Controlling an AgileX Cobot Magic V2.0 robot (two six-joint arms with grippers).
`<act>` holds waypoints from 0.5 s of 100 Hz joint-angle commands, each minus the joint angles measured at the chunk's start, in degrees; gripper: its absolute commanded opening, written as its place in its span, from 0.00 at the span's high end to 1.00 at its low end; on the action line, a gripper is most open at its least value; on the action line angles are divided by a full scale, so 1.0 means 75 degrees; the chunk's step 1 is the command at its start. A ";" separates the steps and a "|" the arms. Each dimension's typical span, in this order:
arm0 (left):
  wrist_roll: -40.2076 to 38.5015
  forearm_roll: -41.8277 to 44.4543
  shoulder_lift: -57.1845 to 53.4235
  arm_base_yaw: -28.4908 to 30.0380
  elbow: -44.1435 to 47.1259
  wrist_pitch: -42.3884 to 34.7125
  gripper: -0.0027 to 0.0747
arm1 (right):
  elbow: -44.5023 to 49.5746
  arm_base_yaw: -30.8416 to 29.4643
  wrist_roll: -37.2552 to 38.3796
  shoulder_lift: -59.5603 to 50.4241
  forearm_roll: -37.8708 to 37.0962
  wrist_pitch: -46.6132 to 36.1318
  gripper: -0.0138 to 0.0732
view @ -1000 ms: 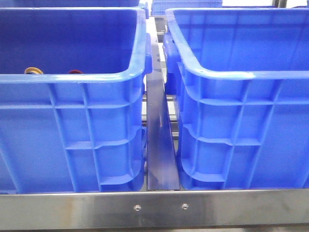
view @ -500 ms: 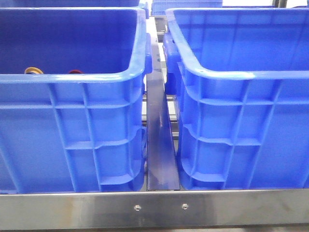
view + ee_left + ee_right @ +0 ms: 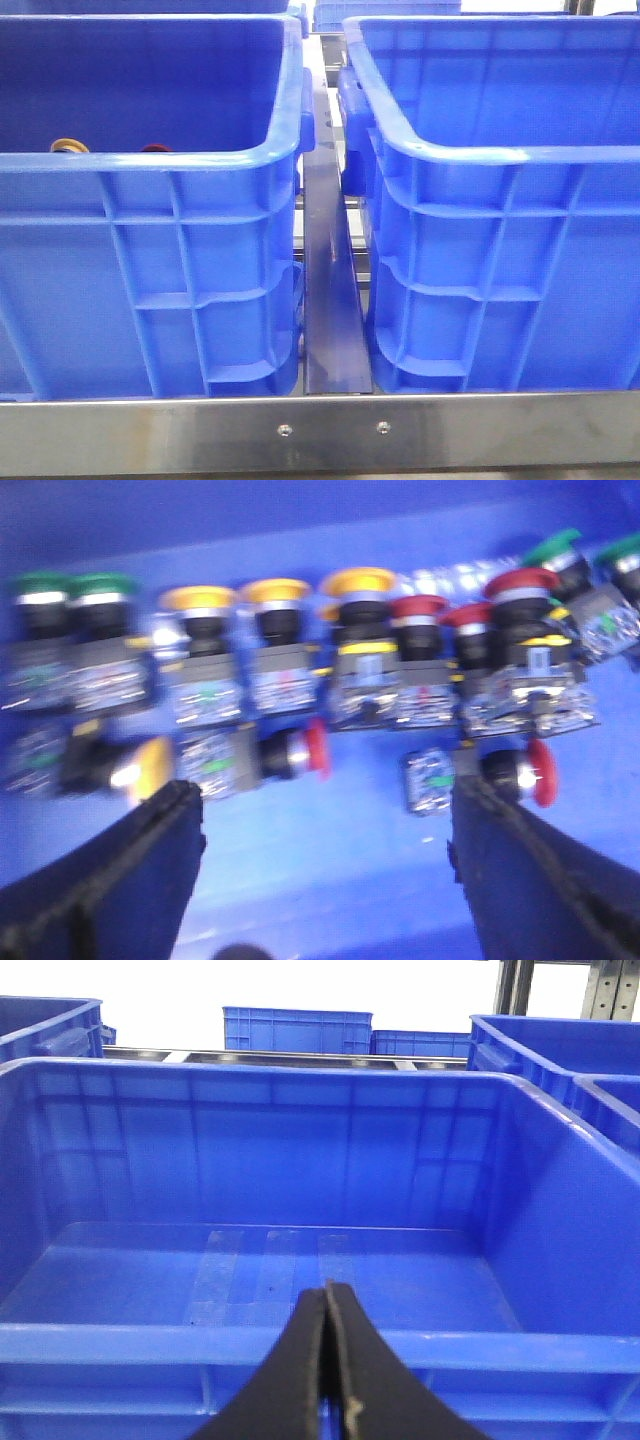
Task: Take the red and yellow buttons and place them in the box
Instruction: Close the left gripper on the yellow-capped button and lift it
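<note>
The box [image 3: 500, 200] stood on the right, beside its twin crate [image 3: 150, 230] holding the red and yellow buttons [image 3: 330, 630] (blurred rows). The left gripper [image 3: 325, 830] hung spread above them; the right gripper [image 3: 326, 1360] was pressed together.

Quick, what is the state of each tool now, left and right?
Left tool: open, holding nothing, above the buttons.
Right tool: closed, holding nothing, before an empty crate.

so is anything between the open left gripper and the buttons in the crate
Nothing visible. The left gripper hangs open above bare crate floor, with the yellow buttons and red buttons just beyond its fingertips. The picture is blurred, so small obstacles could be missed.
</note>
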 commanded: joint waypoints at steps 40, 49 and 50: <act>-0.0016 -0.0569 0.2762 -0.0187 -0.2447 0.1208 0.33 | 0.0041 -0.0027 0.0010 -0.0173 -0.0095 -0.0557 0.96; -0.0016 -0.0569 0.3101 -0.0187 -0.2654 0.1208 0.33 | 0.0041 -0.0027 0.0010 -0.0173 -0.0095 -0.0557 0.96; -0.0016 -0.0569 0.3152 -0.0187 -0.2683 0.1208 0.33 | 0.0041 -0.0027 0.0010 -0.0173 -0.0095 -0.0557 0.96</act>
